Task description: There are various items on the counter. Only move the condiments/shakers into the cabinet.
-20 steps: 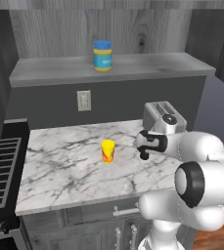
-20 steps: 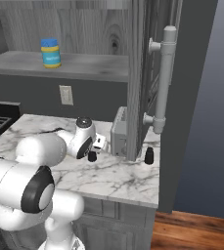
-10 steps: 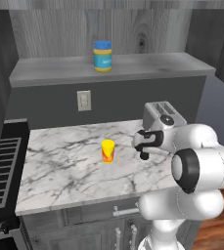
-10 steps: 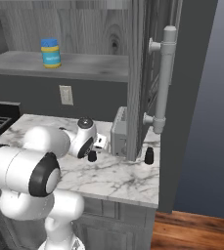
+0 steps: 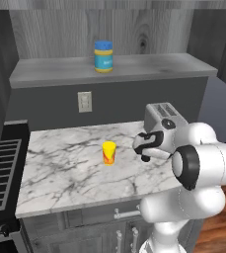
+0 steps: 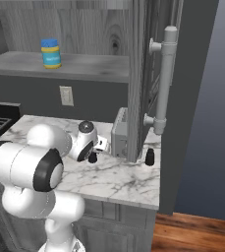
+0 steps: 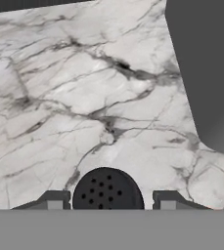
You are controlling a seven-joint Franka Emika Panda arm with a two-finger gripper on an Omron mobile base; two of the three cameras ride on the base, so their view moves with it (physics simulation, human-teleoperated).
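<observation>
On the right-hand part of the counter (image 5: 75,168), just in front of the silver toaster (image 5: 161,116), the gripper (image 7: 107,204) is hanging low over one small black shaker (image 7: 107,191). The hand view is looking straight down on the shaker's perforated top, which is sitting squarely between the two fingertips (image 7: 55,201), with a slim gap showing on either side. The fingers are standing narrow around the cap — whether they are already pinching it I cannot tell, since the contact itself is hidden at the bottom edge of the view. From the right base view the same shaker (image 6: 92,157) is standing upright on the marble directly below the hand.

The step in hand looks like the grasp of this shaker. The blue-lidded jar (image 5: 103,56) is already standing on the shelf of the cabinet (image 5: 119,66), so one condiment seems done. A second black shaker (image 6: 150,157) is waiting near the counter's far right edge, beyond the open cabinet door (image 6: 143,74), well apart from the gripper. The yellow and orange cup (image 5: 108,152) is sitting mid-counter and should be left alone.

Next, the fingers likely need to finish squeezing on the cap — then a straight lift, clearing the toaster, and a carry up and left to the shelf beside the jar.
</observation>
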